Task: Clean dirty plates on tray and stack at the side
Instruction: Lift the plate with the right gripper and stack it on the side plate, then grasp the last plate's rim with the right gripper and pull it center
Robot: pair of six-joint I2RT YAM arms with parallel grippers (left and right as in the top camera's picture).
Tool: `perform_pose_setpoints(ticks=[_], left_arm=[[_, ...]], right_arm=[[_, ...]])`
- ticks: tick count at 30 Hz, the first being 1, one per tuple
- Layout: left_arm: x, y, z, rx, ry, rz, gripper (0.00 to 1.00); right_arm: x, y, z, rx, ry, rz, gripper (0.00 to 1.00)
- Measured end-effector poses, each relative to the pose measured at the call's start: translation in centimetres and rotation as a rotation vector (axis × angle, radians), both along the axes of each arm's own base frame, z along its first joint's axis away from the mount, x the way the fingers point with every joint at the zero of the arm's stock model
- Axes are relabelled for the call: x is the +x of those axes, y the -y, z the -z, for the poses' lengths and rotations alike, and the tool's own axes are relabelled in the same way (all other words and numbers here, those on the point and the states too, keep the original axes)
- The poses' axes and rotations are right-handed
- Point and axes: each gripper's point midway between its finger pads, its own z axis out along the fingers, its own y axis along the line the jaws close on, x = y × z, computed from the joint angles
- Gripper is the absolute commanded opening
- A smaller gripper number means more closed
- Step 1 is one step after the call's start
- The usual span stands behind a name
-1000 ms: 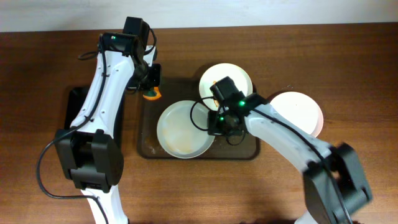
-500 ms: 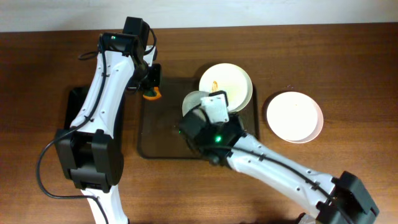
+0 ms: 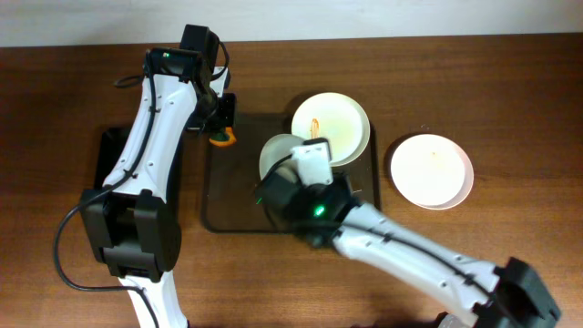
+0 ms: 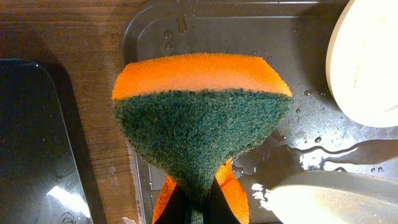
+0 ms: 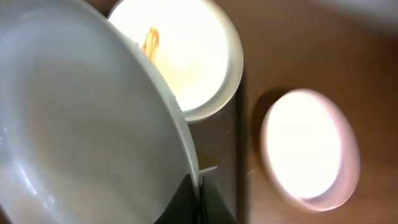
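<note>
My right gripper (image 5: 198, 190) is shut on the rim of a pale plate (image 5: 81, 124) and holds it tilted above the tray (image 3: 219, 200); this plate also shows in the overhead view (image 3: 276, 151). A second plate (image 3: 330, 123) lies at the tray's far right corner with an orange-brown streak (image 5: 150, 40) on it. A third, plain white plate (image 3: 431, 170) lies on the table right of the tray. My left gripper (image 4: 200, 210) is shut on an orange-and-green sponge (image 4: 202, 118) over the tray's far left corner (image 4: 149, 37).
A narrow black tray (image 3: 109, 150) lies left of the large tray, also in the left wrist view (image 4: 31, 143). Water drops and a puddle (image 4: 292, 152) wet the tray floor. Bare wooden table surrounds both trays.
My right gripper has lifted the plate from lying flat in the tray and tilted it up over the tray's middle. The left arm and sponge have not moved.
</note>
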Motion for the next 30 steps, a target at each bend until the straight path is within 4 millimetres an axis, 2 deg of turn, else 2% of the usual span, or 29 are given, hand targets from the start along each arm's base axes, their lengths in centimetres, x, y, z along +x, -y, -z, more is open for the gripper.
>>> perform_pose_setpoints(ticks=[1, 3, 4, 5, 6, 7, 8, 10, 12, 13, 16, 18, 20, 23, 25, 27, 28, 29, 30], left_arm=[[0.0, 0.0, 0.0, 0.0, 0.001, 0.0, 0.0], [0.0, 0.0, 0.0, 0.0, 0.001, 0.0, 0.0], [0.0, 0.0, 0.0, 0.0, 0.001, 0.0, 0.0], [0.0, 0.0, 0.0, 0.0, 0.001, 0.0, 0.0], [0.0, 0.0, 0.0, 0.0, 0.001, 0.001, 0.0], [0.0, 0.0, 0.0, 0.0, 0.002, 0.0, 0.0], [0.0, 0.0, 0.0, 0.0, 0.002, 0.0, 0.0], [0.0, 0.0, 0.0, 0.0, 0.002, 0.001, 0.0], [0.0, 0.0, 0.0, 0.0, 0.002, 0.0, 0.0], [0.0, 0.0, 0.0, 0.0, 0.002, 0.0, 0.0], [0.0, 0.0, 0.0, 0.0, 0.002, 0.0, 0.0], [0.0, 0.0, 0.0, 0.0, 0.002, 0.0, 0.0], [0.1, 0.0, 0.0, 0.0, 0.002, 0.0, 0.0], [0.1, 0.0, 0.0, 0.0, 0.002, 0.0, 0.0], [0.1, 0.0, 0.0, 0.0, 0.003, 0.0, 0.0], [0.1, 0.0, 0.0, 0.0, 0.003, 0.0, 0.0], [0.1, 0.0, 0.0, 0.0, 0.003, 0.0, 0.0], [0.1, 0.0, 0.0, 0.0, 0.003, 0.0, 0.0], [0.1, 0.0, 0.0, 0.0, 0.003, 0.0, 0.0]], right_arm=[[0.3, 1.1, 0.3, 0.083, -0.062, 0.038, 0.04], [1.2, 4.7, -0.1, 0.225, -0.142, 0.136, 0.04], [2.0, 8.3, -1.0, 0.315, -0.16, 0.221, 0.04], [2.4, 11.1, -1.3, 0.354, -0.171, 0.282, 0.04], [2.5, 12.9, -1.1, 0.389, -0.196, 0.319, 0.04], [2.6, 16.7, -0.7, 0.415, -0.216, 0.407, 0.04], [2.4, 21.5, -0.2, 0.438, -0.224, 0.523, 0.04], [1.8, 25.4, 0.6, 0.46, -0.236, 0.618, 0.04], [0.4, 29.1, 3.0, 0.472, -0.282, 0.72, 0.04], [-0.1, 30.0, 4.1, 0.474, -0.305, 0.75, 0.04], [0.3, 30.8, 6.3, 0.477, -0.338, 0.754, 0.05], [0.7, 30.7, 7.4, 0.485, -0.361, 0.75, 0.33], [0.7, 30.2, 8.8, 0.505, -0.409, 0.743, 0.38], [1.1, 28.6, 9.2, 0.566, -0.438, 0.699, 0.39], [2.1, 26.9, 8.5, 0.617, -0.439, 0.632, 0.41], [5.0, 23.6, 6.4, 0.655, -0.392, 0.487, 0.45], [7.1, 20.6, 5.2, 0.659, -0.349, 0.375, 0.49], [8.3, 17.8, 4.6, 0.66, -0.321, 0.288, 0.49], [8.8, 16.5, 4.5, 0.656, -0.308, 0.262, 0.49]])
